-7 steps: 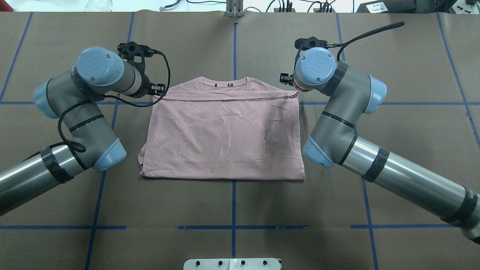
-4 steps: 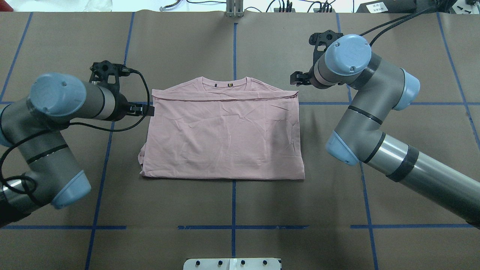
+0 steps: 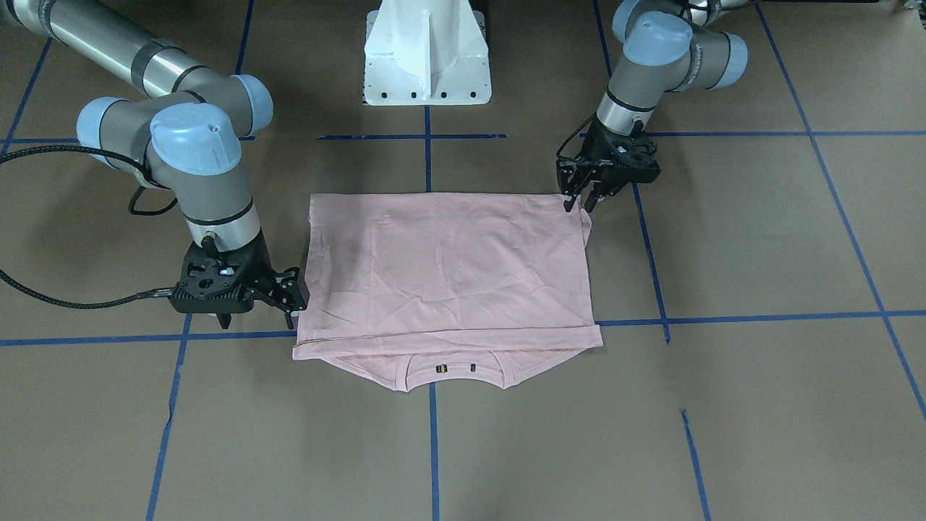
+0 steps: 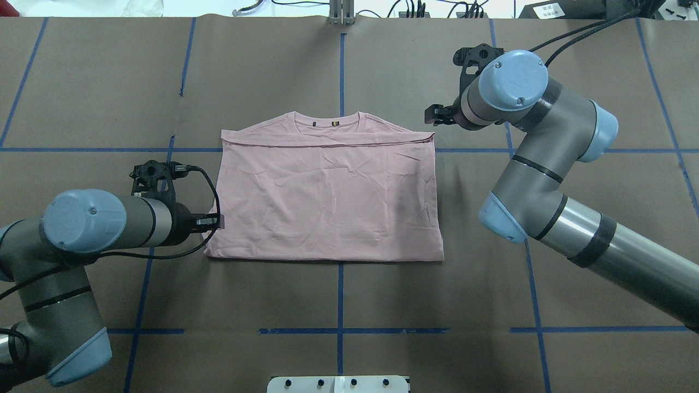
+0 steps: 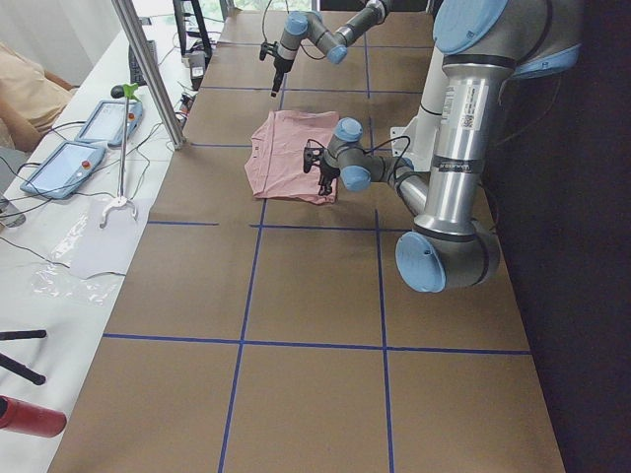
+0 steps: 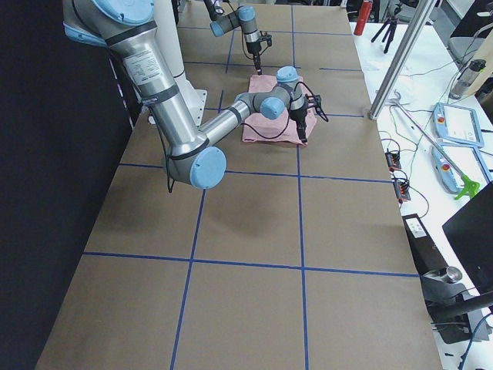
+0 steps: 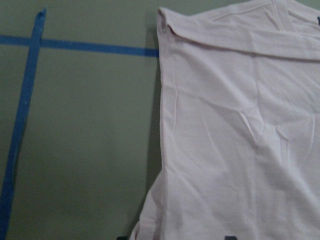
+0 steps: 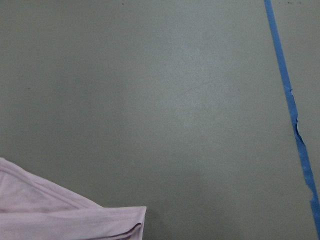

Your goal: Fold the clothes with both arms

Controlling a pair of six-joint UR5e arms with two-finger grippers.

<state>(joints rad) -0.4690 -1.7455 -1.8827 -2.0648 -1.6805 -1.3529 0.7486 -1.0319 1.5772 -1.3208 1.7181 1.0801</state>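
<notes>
The pale pink T-shirt (image 4: 327, 202) lay as a tidy rectangle, its sleeves and hem seemingly folded in already. The left gripper (image 3: 579, 201), fingers spread, sat at one corner. The right gripper (image 3: 293, 293), also spread, hung just beside the diagonally opposite corner, so another fold probably remained.

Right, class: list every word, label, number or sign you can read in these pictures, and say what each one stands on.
No text here is clear enough to quote.
Neck label of the T-shirt: yellow and dark marks, too small to read.
White sticker on the left arm: print too small to read.
White label on a dark box beyond the table: blurred.
</notes>
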